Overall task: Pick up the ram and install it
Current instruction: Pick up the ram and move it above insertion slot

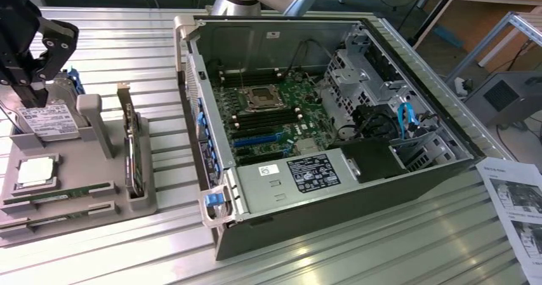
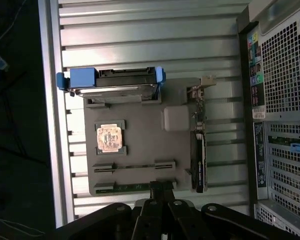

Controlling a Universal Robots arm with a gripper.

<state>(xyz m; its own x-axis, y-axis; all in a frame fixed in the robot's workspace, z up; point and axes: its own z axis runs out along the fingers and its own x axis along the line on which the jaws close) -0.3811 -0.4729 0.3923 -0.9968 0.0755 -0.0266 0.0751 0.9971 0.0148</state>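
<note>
item: gripper (image 1: 32, 98), black, on the arm at the exterior view's left. it hangs above the tray. the fingers are pressed together with nothing between them. in the wrist view the joined tips (image 2: 161, 186) show against the tray's outer edge.

item: tray (image 1: 101, 228), grey, on the slatted metal table (image 1: 356, 253), well apart from the case's open inside.

item: ram (image 1: 63, 194), a thin green stick lying on edge in a long slot of the tray, just beside the processor. it is not held and not touched. a second long slot (image 1: 59, 214) runs parallel next to it, with green showing along it in the wrist view.

item: processor (image 1: 35, 171), square and silver, seated flat in its pocket between the hard drive and the ram.

item: hard drive (image 1: 47, 117), white label up, in a blue-ended carrier at the far end of the tray.

item: expansion card (image 1: 133, 152), dark, upright on edge along the tray side nearest the case.

item: computer case (image 1: 339, 190), lying on its side, open, with the green motherboard (image 1: 280, 107) exposed.

item: printed sheet (image 1: 516, 202) at the exterior view's right edge.
</note>
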